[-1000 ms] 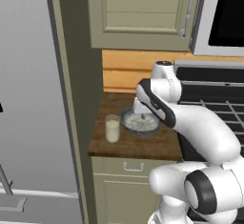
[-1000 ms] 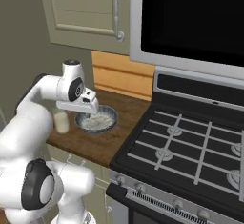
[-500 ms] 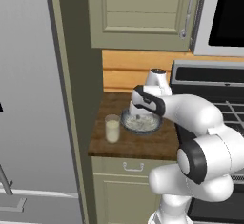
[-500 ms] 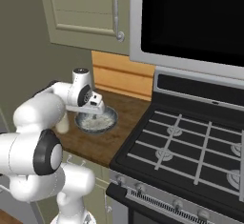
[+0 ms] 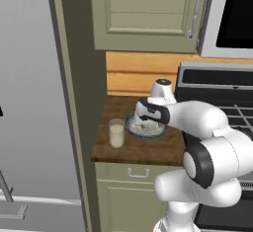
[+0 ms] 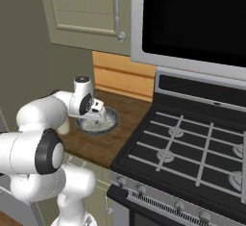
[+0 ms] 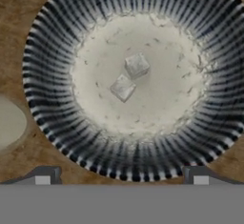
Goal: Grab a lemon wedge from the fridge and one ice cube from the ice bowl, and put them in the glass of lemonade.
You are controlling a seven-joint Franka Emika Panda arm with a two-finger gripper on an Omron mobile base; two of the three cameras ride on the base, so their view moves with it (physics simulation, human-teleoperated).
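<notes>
- Claw [image 7: 121, 175] wide open, nothing between the fingers; both dark tips poke up at the bottom of the hand view, set well apart.
- It hangs straight over the ice bowl [image 7: 57, 37], looking down into it.
- Two ice cubes [image 7: 129, 76] lie near the middle of the bowl's whitish floor, just beside each other.
- From the left base camera, the claw [image 5: 144, 124] sits low over the bowl [image 5: 148, 133]; the arm covers much of the bowl.
- Glass of lemonade [image 5: 116, 133] stands upright on the brown counter [image 5: 123, 149], just left of the bowl, apart from it.
- Fridge [image 5: 34, 102] is the grey wall at far left, door closed.
- Right base camera: bowl [image 6: 109, 122] on the counter, left of the stove [image 6: 192, 148].
- Can't spot the lemon wedge.
</notes>
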